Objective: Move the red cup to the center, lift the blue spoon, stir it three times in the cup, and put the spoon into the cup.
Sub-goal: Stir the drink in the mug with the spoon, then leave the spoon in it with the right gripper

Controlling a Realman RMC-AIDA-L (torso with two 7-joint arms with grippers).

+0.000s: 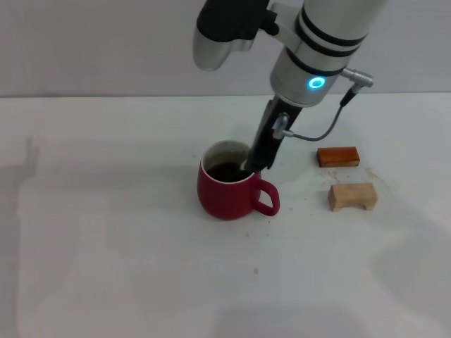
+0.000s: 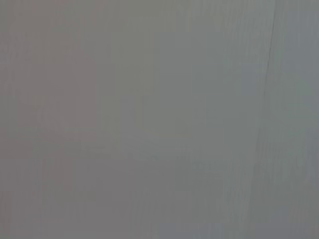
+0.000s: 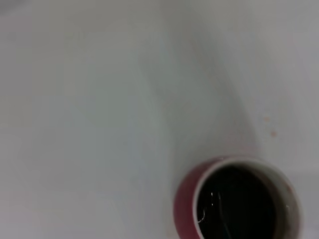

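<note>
The right gripper (image 1: 248, 167) reaches down from the upper middle of the head view and ends at the right inner rim of the red cup (image 1: 227, 192), its dark tip dipping just into the mouth; whether its fingers are pressed together or spread cannot be told, since the tip merges with the cup's dark inside; the blue spoon cannot be made out in any view, so I cannot say if it is being pinched there or already lies in the liquid. The cup stands near the middle of the head frame on the white table (image 1: 106, 267), handle turned toward the lower right, dark liquid inside; the right wrist view shows the same cup (image 3: 185, 209) at its lower right edge, with the liquid's surface glinting and no handle of a spoon rising clear of it.

To the right of the cup, well apart from it, lie an orange-brown block (image 1: 337, 156) and below it a tan wooden block (image 1: 351, 196). The left arm is out of the head view, and its wrist camera gives only a blank grey surface.

Judging by this, the cup seems already centred; the work looks to be in the stirring or spoon-placing stage; releasing the spoon and withdrawing likely remain.
</note>
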